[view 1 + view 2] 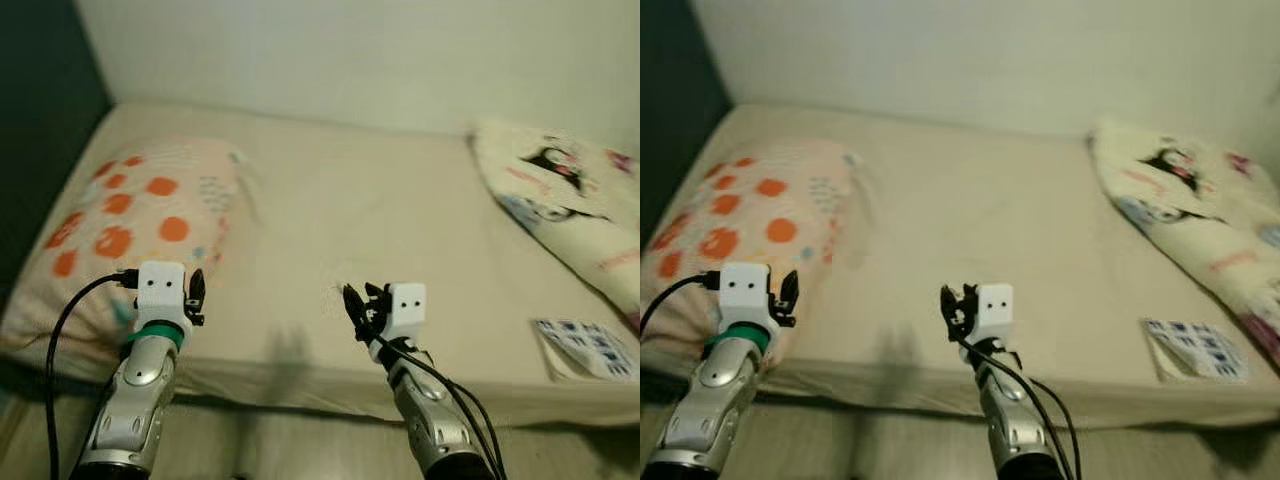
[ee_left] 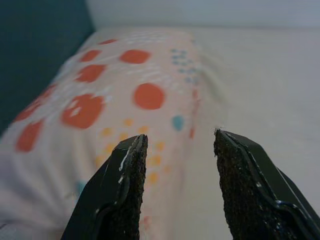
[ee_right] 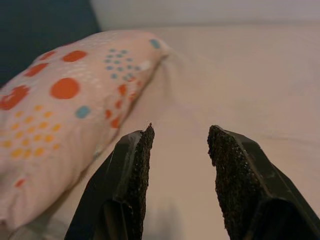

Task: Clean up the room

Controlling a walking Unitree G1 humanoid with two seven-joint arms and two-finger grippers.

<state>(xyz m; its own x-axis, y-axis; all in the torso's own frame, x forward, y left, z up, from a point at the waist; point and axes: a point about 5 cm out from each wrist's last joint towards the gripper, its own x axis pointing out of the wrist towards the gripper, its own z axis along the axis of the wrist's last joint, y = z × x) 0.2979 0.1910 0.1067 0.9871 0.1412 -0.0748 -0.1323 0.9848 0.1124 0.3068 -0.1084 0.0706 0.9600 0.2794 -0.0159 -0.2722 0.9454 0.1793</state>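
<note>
A pale pillow with orange dots (image 1: 140,215) lies on the left side of a beige bed (image 1: 380,210). My left gripper (image 2: 180,150) hovers open just over the pillow's near right edge, empty. Over the bed's front edge, near the middle, my right gripper (image 3: 178,140) is also open with nothing between its fingers; it points left toward the pillow (image 3: 55,115). A cream blanket with cartoon prints (image 1: 570,200) lies bunched on the bed's right side. A small blue-patterned packet (image 1: 585,347) rests at the bed's near right corner.
A white wall (image 1: 350,50) runs behind the bed. A dark surface (image 1: 40,120) borders the bed on the left. Bare beige sheet lies between the pillow and the blanket. A strip of pale floor (image 1: 290,440) shows below the bed's front edge.
</note>
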